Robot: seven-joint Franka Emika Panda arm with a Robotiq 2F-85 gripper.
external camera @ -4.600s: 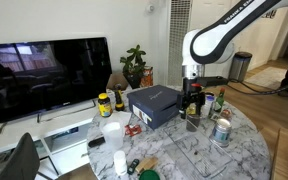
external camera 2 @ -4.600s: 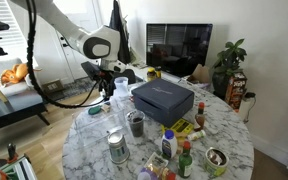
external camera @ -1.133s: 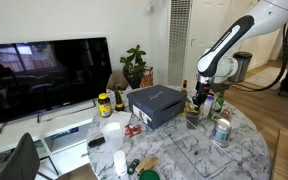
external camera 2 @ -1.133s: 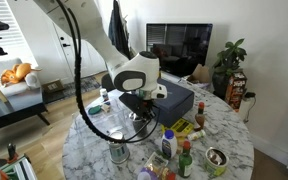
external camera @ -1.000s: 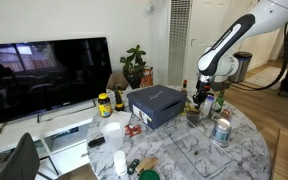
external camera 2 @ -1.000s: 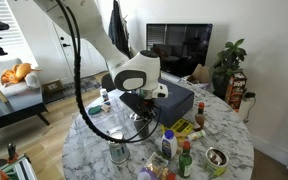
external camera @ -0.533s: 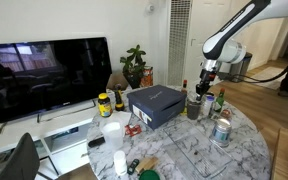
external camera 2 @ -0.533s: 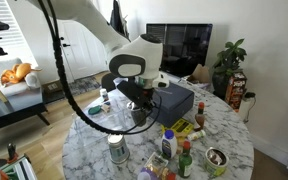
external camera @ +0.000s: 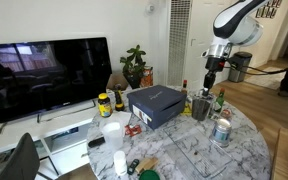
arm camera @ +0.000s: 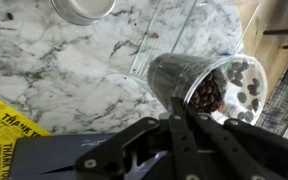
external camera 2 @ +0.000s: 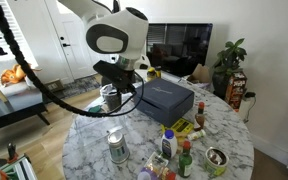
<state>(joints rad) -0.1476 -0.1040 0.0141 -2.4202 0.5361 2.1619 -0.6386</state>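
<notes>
Since the earlier frames, the gripper (external camera: 205,93) is found raised and carried sideways, and the glass jar (external camera: 201,107) of dark beans is displaced with it in both exterior views. In the wrist view the fingers (arm camera: 184,125) are seen drawn together, clamped, as far as can be judged, on the jar's near wall just below the rim. The jar is kept upright beside the dark blue box (external camera: 154,104), over the marble table (external camera 2: 89,130). Its base is clear of the top.

Risk noted: a pinch on one thin wall is judged a weak hold. The jar could be swung or tipped by any quick move and beans spilled. A slip would drop glass onto stone.

Obstructions: bottles (external camera: 221,100) are stood well away from the jar and a tin can (external camera: 221,132) near it. A clear plastic tray (arm camera: 174,35) and a metal tin (arm camera: 84,8) are placed just past it, with a yellow packet (arm camera: 9,130) nearby. A television (external camera: 44,75) and a plant (external camera: 134,65) are set well apart.
</notes>
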